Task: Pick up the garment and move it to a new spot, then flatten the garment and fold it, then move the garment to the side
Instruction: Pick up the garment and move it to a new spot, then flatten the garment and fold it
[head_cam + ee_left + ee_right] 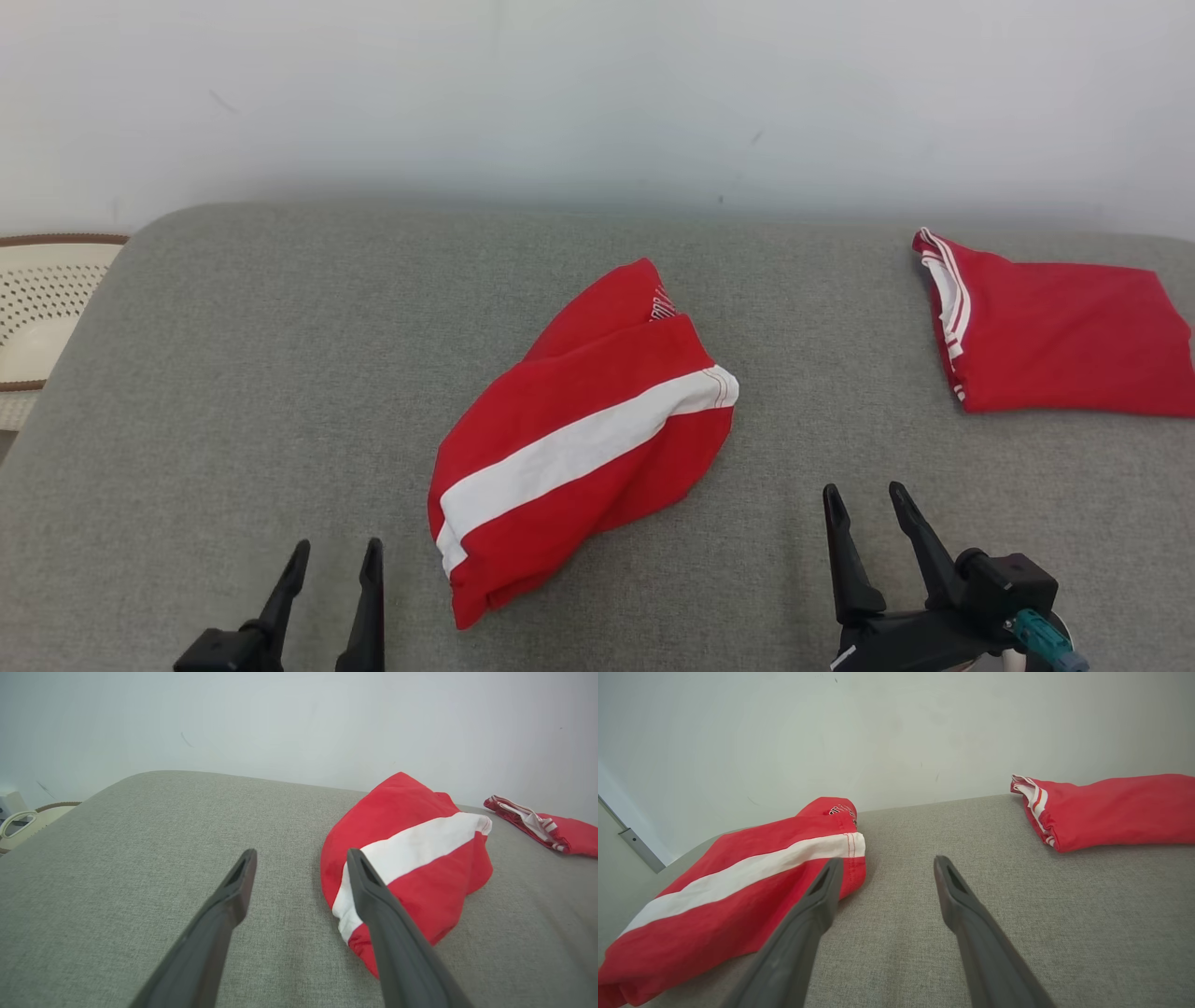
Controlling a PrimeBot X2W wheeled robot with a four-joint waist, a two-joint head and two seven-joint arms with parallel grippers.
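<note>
Looking down on a grey padded surface (233,373) backing onto a pale wall (560,93). Finding the red garment (579,439) lying bunched about the middle of that surface, with a broad white band running slantwise across it, one end reaching toward the near edge and the other, showing small lettering, pointing toward the far edge. Noting the left gripper (336,551) hovering over the near edge toward the near left corner, its two dark fingers standing apart and gripping nothing, with the garment's near end lying close by but not touching. Noting the right gripper (864,499) hanging over the near edge further right, fingers likewise spread wide and holding nothing, apart from the garment. Seeing a second red garment (1064,336), folded flat with white-striped trim at one end, resting by the far right corner, well apart from the first. Spotting a cream perforated basket (47,299) with a brown rim standing beyond the left edge, its inside being too cropped to tell any contents
</note>
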